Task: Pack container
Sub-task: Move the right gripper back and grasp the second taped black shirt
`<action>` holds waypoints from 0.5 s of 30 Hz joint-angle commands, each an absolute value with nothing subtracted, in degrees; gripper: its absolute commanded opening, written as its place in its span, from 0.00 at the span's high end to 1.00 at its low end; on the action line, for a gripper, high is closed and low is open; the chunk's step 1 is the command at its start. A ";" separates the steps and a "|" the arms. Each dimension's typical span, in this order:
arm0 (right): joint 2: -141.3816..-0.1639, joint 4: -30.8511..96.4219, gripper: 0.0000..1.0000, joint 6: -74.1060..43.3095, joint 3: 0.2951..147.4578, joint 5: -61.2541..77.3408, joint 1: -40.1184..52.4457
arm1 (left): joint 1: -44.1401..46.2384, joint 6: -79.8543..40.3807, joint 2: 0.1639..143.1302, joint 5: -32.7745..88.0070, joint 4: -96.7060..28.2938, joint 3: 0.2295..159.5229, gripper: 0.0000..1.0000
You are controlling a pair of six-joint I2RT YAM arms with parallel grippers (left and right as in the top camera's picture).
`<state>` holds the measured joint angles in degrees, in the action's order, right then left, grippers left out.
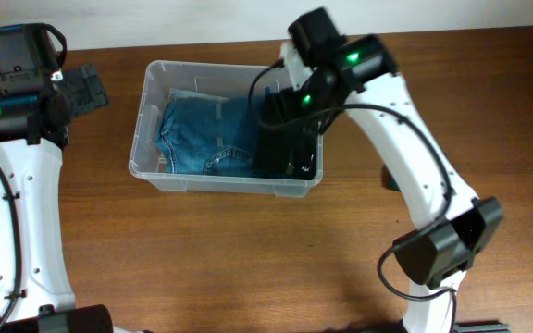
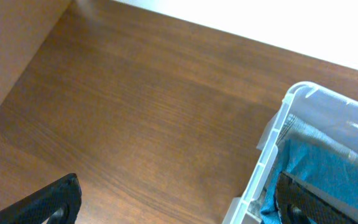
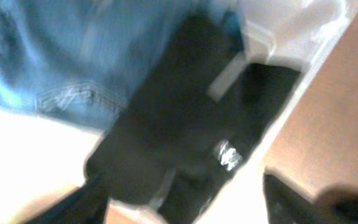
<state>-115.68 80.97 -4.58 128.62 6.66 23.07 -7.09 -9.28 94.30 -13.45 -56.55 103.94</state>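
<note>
Garments fill the container (image 1: 138, 139) on the table (image 1: 248, 259); right gripper (image 3: 191, 193) over its right end, left gripper (image 2: 176, 186) beyond its left wall, both jaws apart, empty. Black cloth (image 1: 290, 153) may snag rising fingers (image 3: 303, 202).

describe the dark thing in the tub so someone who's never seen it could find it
On the brown wooden table sits a clear plastic container. Inside, at its right end, lies a black fabric item. Another dark item lies beside it and the blue denim jeans fill the rest, so colour alone doesn't settle it.
</note>
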 commanded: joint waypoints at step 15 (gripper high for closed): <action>-115.09 97.36 0.13 -8.64 132.79 7.05 -9.58 | -7.31 -9.80 94.61 -13.02 -56.16 104.60 0.01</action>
